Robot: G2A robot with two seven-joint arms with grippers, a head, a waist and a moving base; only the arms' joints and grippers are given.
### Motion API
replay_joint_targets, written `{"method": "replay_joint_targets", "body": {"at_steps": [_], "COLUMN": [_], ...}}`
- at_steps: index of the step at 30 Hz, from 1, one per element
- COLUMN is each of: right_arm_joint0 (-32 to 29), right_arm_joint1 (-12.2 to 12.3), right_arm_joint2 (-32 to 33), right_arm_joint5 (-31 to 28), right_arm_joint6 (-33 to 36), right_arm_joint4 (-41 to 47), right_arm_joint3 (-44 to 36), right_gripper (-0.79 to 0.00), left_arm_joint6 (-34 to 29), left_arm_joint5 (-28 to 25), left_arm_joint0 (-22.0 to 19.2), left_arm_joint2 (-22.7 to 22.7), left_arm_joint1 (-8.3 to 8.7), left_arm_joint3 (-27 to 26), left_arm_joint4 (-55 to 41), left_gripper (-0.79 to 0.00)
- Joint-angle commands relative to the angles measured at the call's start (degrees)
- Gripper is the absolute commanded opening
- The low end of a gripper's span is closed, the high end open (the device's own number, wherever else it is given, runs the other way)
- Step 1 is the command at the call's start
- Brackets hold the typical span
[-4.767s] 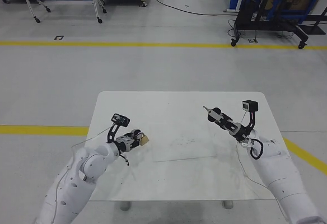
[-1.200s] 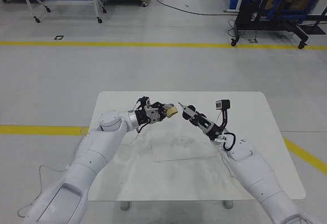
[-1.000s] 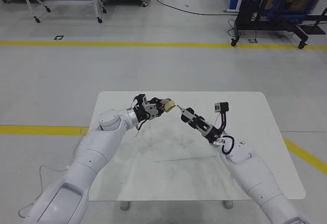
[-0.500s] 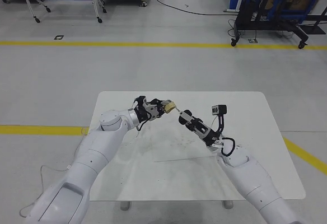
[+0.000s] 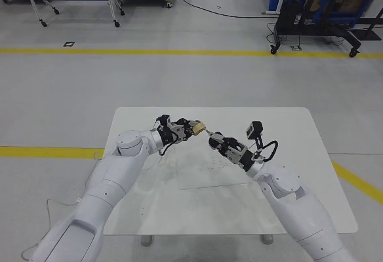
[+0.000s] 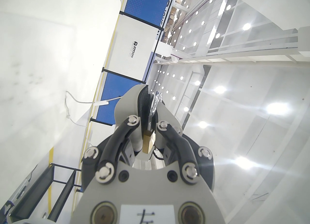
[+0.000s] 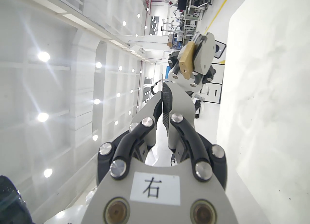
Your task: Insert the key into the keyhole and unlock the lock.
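Observation:
Above the table's far middle, my left gripper [image 5: 193, 126] is shut on the brass lock [image 5: 198, 127]. In the left wrist view the lock [image 6: 148, 143] sits between the fingers, with a shiny metal part [image 6: 155, 102] at their tips. My right gripper [image 5: 213, 139] is shut on the key [image 5: 207, 133], whose small silver tip points at the lock and lies just short of it. The right wrist view looks along my right gripper [image 7: 166, 89] at the lock [image 7: 187, 61], held by the left gripper [image 7: 203, 46] just beyond. The key's blade is hidden there.
The white table [image 5: 277, 196] lies below both arms with a faint rectangular mat outline [image 5: 211, 177] near its middle. Both grippers hang in the air above it. Racks and carts [image 5: 322, 26] stand on the floor far behind.
The right gripper has moved a little toward the lock and turned at the wrist, so the key tip is nearer the lock. The left gripper has risen and moved toward the table's far middle.

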Motion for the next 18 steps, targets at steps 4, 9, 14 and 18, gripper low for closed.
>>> {"method": "replay_joint_targets", "body": {"at_steps": [4,9,14,18], "right_arm_joint0": [-0.47,0.58,1.10,0.87], "right_arm_joint1": [-0.09,-0.40,-0.79,-0.99], "right_arm_joint2": [-0.36,-1.47,-2.80,-3.35], "right_arm_joint5": [6.96,9.25,11.20,12.31], "right_arm_joint6": [-3.56,-5.37,-8.85,-10.48], "right_arm_joint4": [-1.29,-2.97,-5.33,-6.62], "right_arm_joint3": [-2.75,-2.28,-2.28,-2.72], "right_gripper": [-0.785,-0.785,-0.785,-0.785], "left_arm_joint6": [2.20,4.47,6.82,8.33], "left_arm_joint5": [-0.92,-1.38,-0.84,2.44], "left_arm_joint0": [0.56,1.19,1.60,1.63], "left_arm_joint2": [-0.35,-0.35,-0.62,-0.77], "left_arm_joint1": [0.20,0.21,0.13,0.05], "left_arm_joint3": [-1.19,-2.20,-2.83,-2.67], "left_arm_joint4": [2.48,4.42,5.22,5.16], "left_gripper": [-0.785,-0.785,-0.785,-0.785]}}
